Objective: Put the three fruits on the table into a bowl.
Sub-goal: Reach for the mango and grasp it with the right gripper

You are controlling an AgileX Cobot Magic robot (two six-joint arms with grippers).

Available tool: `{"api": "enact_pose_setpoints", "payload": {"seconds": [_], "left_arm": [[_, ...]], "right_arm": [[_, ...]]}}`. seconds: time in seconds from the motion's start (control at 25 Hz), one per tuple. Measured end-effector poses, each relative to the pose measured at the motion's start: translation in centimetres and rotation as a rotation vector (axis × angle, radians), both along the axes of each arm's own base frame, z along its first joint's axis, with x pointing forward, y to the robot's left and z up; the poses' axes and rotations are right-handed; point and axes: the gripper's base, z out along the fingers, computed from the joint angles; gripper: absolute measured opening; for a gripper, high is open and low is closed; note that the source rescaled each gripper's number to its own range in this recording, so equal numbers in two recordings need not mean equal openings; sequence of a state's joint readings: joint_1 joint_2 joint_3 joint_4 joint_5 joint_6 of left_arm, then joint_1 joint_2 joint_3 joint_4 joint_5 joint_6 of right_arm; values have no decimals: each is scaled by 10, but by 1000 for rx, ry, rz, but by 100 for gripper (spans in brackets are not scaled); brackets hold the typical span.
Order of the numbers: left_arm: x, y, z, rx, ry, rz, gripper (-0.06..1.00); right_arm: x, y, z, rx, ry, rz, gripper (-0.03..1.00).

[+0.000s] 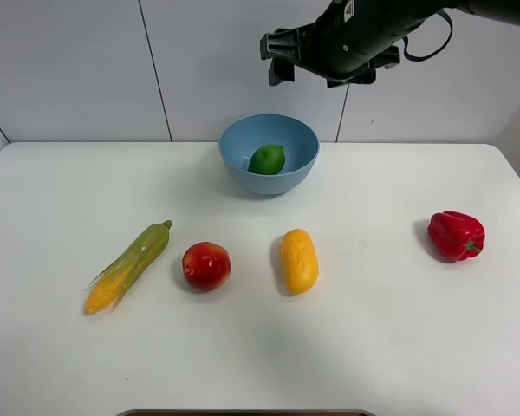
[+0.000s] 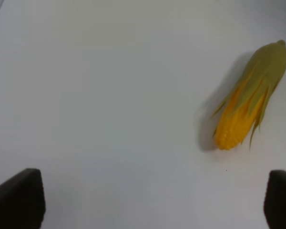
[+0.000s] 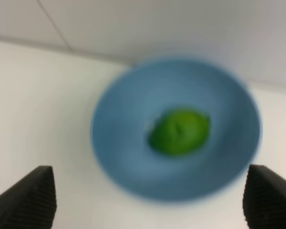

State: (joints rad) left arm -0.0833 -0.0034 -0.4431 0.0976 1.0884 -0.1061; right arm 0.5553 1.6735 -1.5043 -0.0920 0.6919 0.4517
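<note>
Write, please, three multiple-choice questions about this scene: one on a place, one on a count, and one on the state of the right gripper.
1. Where is the lime?
A. inside the blue bowl
B. at the table's front edge
C. in a gripper

2. How many things lie on the table outside the bowl?
A. two
B. four
C. six

3. In what state is the right gripper?
A. shut on a fruit
B. open and empty
C. out of every view

Answers:
1 A: the high view shows the lime sitting in the bowl.
2 B: corn cob, apple, mango and red pepper.
3 B: its wrist view shows the fingers wide apart with nothing held between them.
</note>
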Motion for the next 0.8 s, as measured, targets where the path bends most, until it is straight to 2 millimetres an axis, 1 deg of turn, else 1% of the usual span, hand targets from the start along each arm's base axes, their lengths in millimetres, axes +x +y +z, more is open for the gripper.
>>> {"api": "enact_pose_setpoints", "payload": {"seconds": [0.2, 0.36, 0.48, 0.6, 0.8], "left_arm": [[0, 0, 0, 0, 0, 0, 76], [0, 0, 0, 0, 0, 0, 76], [0, 0, 0, 1, 0, 0, 76], [0, 0, 0, 1, 0, 0, 76], [0, 0, 0, 1, 0, 0, 76]], "right_arm": [[-44, 1, -8, -1, 105, -23, 48], [-71, -3, -22, -16, 183, -37, 48], [-81, -9, -39, -40, 254, -71, 48], [-86, -13, -55, -65, 306, -98, 48], [-86, -13, -65, -93, 348, -114, 48]]}}
